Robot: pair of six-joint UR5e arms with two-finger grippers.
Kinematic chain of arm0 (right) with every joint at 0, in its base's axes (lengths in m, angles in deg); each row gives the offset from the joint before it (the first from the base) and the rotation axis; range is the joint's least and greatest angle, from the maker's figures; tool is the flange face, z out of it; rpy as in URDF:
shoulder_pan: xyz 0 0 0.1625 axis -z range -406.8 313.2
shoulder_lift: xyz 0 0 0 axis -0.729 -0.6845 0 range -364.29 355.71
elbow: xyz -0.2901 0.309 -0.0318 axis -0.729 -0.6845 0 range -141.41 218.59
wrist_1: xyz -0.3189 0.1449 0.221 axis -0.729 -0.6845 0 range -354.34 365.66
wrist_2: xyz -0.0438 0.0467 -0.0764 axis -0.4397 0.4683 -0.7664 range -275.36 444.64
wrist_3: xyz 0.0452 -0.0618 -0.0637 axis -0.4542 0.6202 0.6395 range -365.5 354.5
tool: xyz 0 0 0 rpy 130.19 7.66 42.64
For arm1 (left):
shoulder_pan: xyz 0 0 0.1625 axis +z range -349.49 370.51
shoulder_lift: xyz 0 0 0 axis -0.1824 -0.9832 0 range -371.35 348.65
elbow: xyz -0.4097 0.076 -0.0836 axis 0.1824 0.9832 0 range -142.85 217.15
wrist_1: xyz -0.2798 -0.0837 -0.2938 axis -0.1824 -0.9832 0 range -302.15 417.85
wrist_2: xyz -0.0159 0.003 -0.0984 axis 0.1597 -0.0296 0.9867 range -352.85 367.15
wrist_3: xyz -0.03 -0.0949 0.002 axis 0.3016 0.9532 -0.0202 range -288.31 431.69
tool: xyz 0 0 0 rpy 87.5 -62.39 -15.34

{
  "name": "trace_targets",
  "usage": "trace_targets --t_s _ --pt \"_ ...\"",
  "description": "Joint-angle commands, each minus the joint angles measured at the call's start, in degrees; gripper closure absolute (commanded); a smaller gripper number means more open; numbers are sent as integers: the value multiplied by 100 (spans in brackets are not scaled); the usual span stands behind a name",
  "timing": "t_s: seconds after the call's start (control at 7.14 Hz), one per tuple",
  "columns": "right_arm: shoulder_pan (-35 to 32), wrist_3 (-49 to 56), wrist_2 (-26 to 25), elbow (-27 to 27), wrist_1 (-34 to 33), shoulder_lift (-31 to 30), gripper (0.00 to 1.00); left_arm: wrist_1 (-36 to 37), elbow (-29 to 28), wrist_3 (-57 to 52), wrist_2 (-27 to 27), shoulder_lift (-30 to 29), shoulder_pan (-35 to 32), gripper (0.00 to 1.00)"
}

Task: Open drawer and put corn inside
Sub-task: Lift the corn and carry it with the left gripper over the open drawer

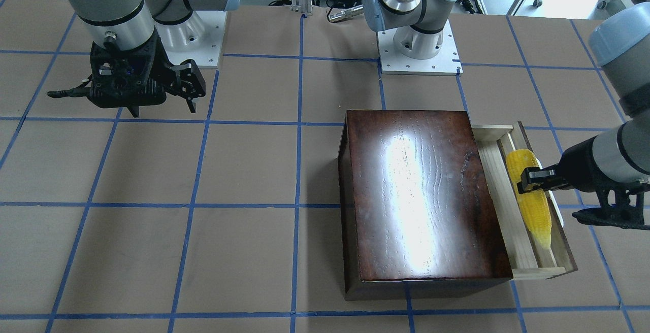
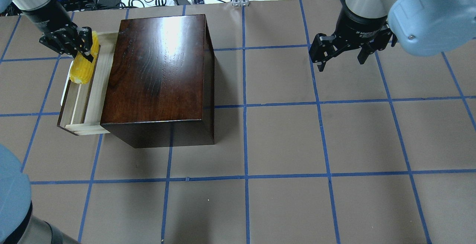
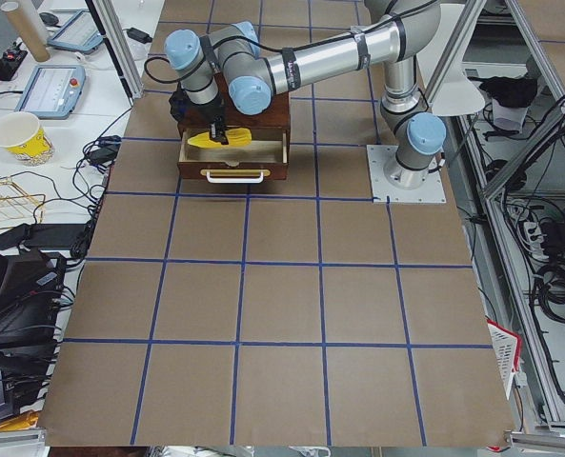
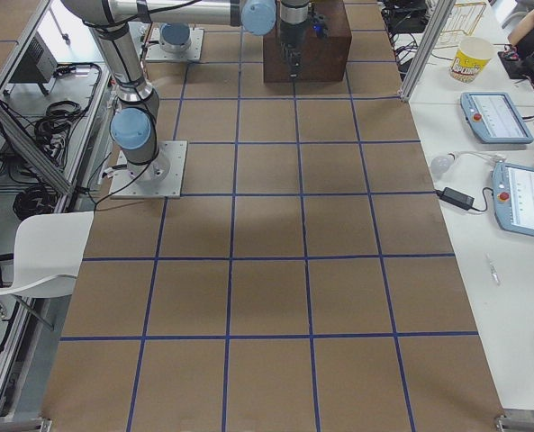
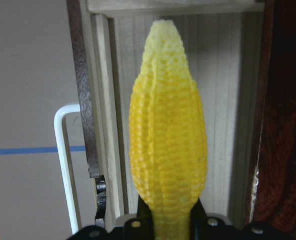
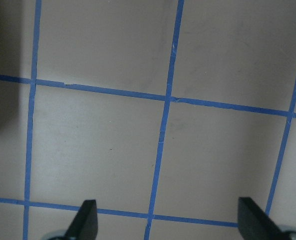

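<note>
The drawer [image 1: 519, 244] is pulled out of the glossy dark-brown wooden box [image 1: 421, 191], showing its pale-wood tray [image 2: 82, 106] and white handle [image 5: 63, 150]. My left gripper [image 1: 528, 179] is shut on the thick end of the yellow corn [image 1: 530, 198] and holds it lengthwise over the open drawer. The corn also shows in the overhead view [image 2: 83, 67] and the left wrist view [image 5: 167, 135], its tip over the drawer's floor [image 5: 222, 100]. I cannot tell whether it touches the floor. My right gripper [image 2: 340, 63] is open and empty, far from the box, above bare table.
The table is brown with a blue tape grid [image 6: 162, 130]. The two arm bases [image 1: 419, 48] stand at the robot's edge. Cables and tablets lie beyond the table's edges.
</note>
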Motion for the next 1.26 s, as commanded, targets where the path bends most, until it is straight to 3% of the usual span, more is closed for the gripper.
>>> trace_targets --t_s 0.0,0.28,0.42,0.56,0.84,1.12 --pt "0 0 0 0 0 0 0 109 249 87 14 -45 -8 100" --pt "0 0 0 0 0 0 0 127 285 25 32 -98 9 100" --pt "17 0 0 0 0 0 0 144 285 16 23 -176 9 79" --pt "0 0 0 0 0 0 0 266 285 8 41 -282 18 42" --pt "0 0 0 0 0 0 0 329 276 -28 181 -300 36 18" --pt "17 0 0 0 0 0 0 373 198 -28 190 -292 45 0"
